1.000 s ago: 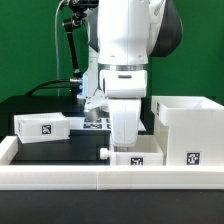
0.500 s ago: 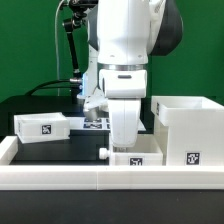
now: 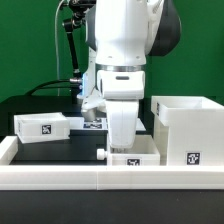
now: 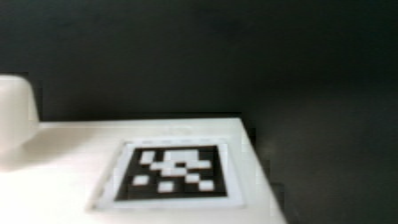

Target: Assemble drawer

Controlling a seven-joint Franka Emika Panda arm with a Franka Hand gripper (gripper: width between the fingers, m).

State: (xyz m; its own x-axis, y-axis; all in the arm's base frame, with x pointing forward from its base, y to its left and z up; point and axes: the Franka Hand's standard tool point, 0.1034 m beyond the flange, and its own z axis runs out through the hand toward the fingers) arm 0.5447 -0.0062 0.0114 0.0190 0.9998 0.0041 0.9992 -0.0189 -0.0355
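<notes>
In the exterior view my gripper [image 3: 122, 148] reaches straight down into a small white tray box [image 3: 137, 158] at the front middle. The box has a tag on its front and a white knob [image 3: 102, 153] on its left side. The fingertips are hidden behind the box wall, and the box moves with the hand. A second tray box [image 3: 40, 126] lies at the exterior view's left. The large cube-like shell [image 3: 188, 128] stands at the right, apart from the held box. The wrist view shows a white tagged surface [image 4: 175, 172] close up on the black table, with no fingers visible.
A low white rail [image 3: 60, 175] edges the table's front and left side. The marker board [image 3: 95, 123] lies flat behind the arm. A black cable and stand rise at the back left. A white rounded object [image 4: 11, 112] shows at the wrist view's edge.
The gripper and the middle tray box have shifted slightly toward the exterior view's left, and the knob went with them. The other tray box and the shell have not moved.
</notes>
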